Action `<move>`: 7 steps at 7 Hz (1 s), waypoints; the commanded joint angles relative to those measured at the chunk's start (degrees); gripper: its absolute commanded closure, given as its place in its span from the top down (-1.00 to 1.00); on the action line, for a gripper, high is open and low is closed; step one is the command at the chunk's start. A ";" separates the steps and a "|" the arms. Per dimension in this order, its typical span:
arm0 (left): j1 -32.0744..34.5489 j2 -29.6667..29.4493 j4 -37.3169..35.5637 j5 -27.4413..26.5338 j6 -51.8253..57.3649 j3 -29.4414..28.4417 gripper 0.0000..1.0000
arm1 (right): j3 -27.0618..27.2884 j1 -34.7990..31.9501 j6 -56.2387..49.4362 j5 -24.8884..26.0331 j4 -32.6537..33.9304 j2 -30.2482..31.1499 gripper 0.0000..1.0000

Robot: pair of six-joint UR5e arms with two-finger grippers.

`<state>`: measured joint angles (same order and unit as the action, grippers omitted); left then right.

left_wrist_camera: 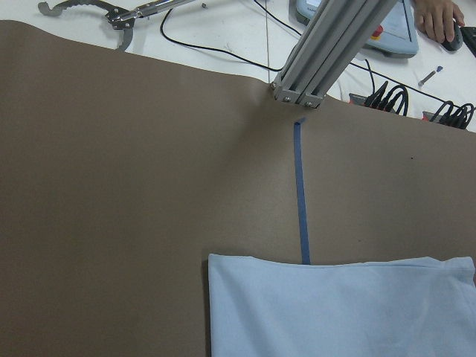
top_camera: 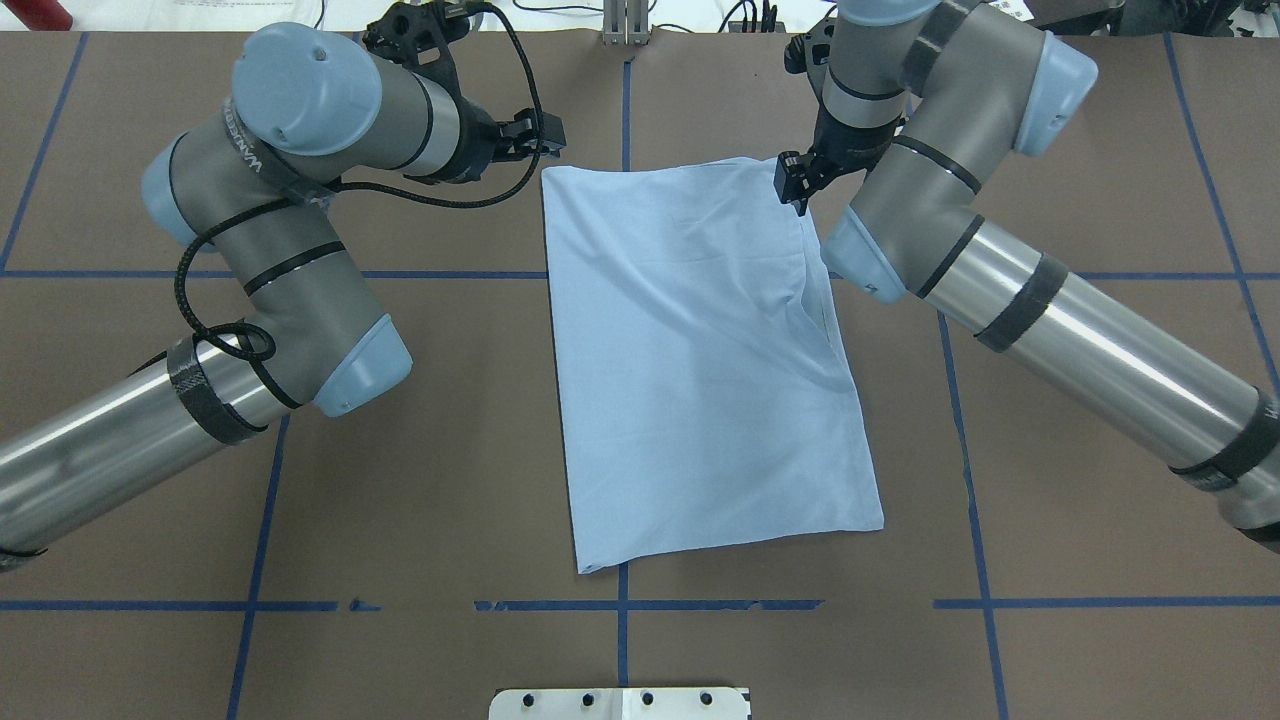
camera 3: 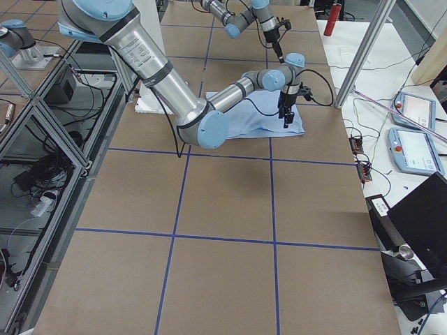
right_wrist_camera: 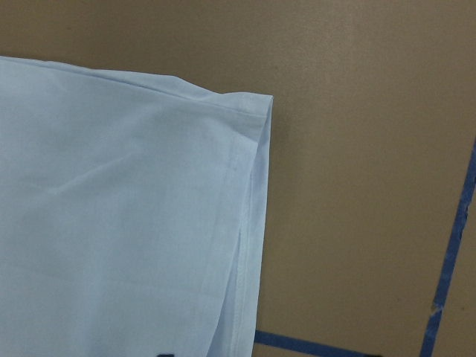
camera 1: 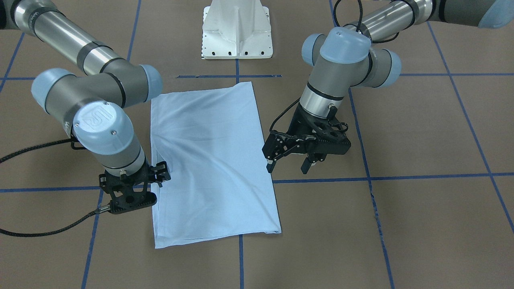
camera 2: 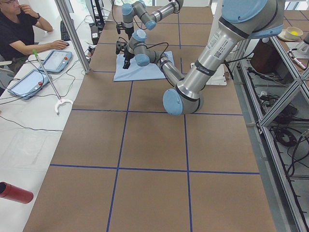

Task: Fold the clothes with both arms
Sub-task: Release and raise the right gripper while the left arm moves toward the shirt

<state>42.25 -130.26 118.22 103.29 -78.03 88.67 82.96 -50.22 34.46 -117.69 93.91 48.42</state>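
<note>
T-shirt (camera 1: 213, 160) lies folded flat beside right arm (camera 1: 116, 80), whose cap (camera 1: 98, 117) reads UR.

Holds the left gripper (camera 1: 287, 165) just beside one long edge of the T-shirt (camera 1: 213, 160), fingers spread and pointing down. Keeps the right gripper (camera 1: 160, 174) low at the opposite edge, wrist near vertical, fingers opening. Bends left arm (camera 1: 341, 76) and right arm (camera 1: 100, 68) inward toward the T-shirt.

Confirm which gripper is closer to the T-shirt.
Right. The right gripper is over the side edge of the T-shirt, near a corner; the left gripper, fingers open, hangs just off the opposite edge.
</note>
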 commanded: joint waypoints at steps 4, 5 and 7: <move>-14.36 6.42 -5.50 0.00 -28.80 9.23 0.99 | 25.04 -0.50 11.07 -8.78 -0.48 17.13 1.00; -17.87 6.25 -10.51 -2.28 -31.80 10.72 0.99 | 25.15 -0.49 11.07 -8.87 -0.48 17.14 1.00; -22.46 5.99 -15.72 -4.68 -37.07 12.74 0.99 | 24.97 -0.49 11.07 -8.79 -0.48 16.97 1.00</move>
<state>22.65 -124.18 106.07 99.82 -111.65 99.92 107.90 -50.72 45.49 -126.44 93.43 65.45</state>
